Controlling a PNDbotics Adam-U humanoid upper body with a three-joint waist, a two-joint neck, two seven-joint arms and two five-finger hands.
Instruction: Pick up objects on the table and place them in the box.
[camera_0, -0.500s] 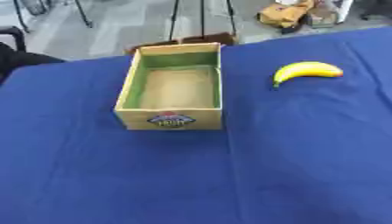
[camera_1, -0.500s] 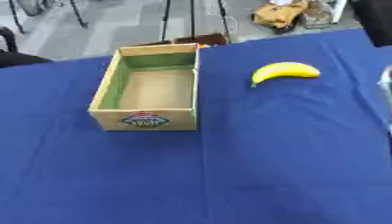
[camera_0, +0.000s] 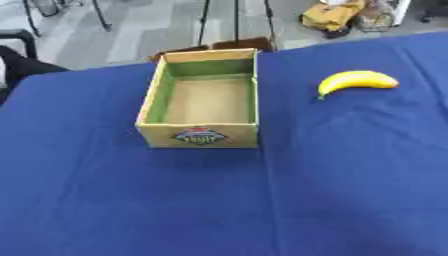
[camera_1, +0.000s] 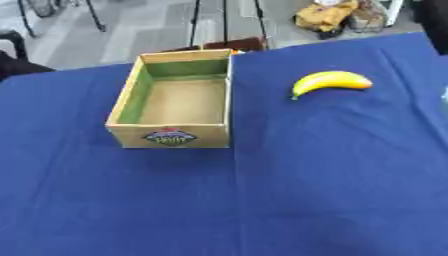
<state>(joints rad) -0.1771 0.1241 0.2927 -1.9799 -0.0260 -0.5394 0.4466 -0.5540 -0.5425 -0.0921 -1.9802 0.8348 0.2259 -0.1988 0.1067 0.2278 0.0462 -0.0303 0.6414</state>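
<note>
A yellow banana (camera_0: 356, 81) lies on the blue tablecloth (camera_0: 262, 200) at the right, its curve arching away from me. To its left stands an open cardboard box (camera_0: 204, 100) with green inner walls and a diamond-shaped label (camera_0: 199, 136) on its near side; nothing shows inside it. Neither of my hands shows in either eye view.
Beyond the table's far edge are a grey floor, dark stand legs (camera_0: 206, 20) and a yellow-brown bag (camera_0: 331, 16). A dark shape (camera_0: 22, 62) sits at the far left edge. A fold line runs down the cloth (camera_0: 267, 200) below the box.
The whole picture has shifted slightly, so the camera moved. The pale shape at the right edge of the right eye view has nearly left the picture. Box and banana lie as before.
</note>
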